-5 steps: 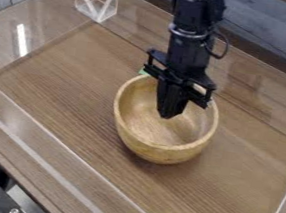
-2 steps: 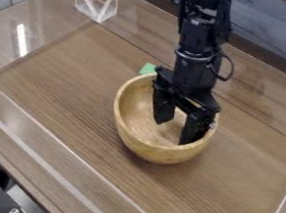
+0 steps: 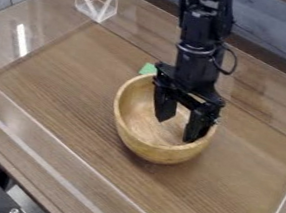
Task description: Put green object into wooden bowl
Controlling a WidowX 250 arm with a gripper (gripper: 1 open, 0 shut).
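Note:
The wooden bowl (image 3: 153, 147) is round and light tan, and it stands in the middle of the wooden table. My black gripper (image 3: 181, 124) points down into the bowl on its right side. It is open, with nothing visible between its fingers (image 3: 166, 108). The green object (image 3: 148, 70) shows as a small light green bit at the bowl's far rim, just left of the gripper's body. I cannot tell whether it rests on the rim or on the table behind it. The arm hides part of the bowl's inside.
Clear acrylic walls (image 3: 9, 119) enclose the table top on the left, front and right. A clear angled bracket (image 3: 94, 3) stands at the back left. A brown wooden surface (image 3: 69, 77) lies around the bowl.
The gripper was shut inside the bowl a second ago and has since opened wide. The bowl and the green bit have stayed where they were.

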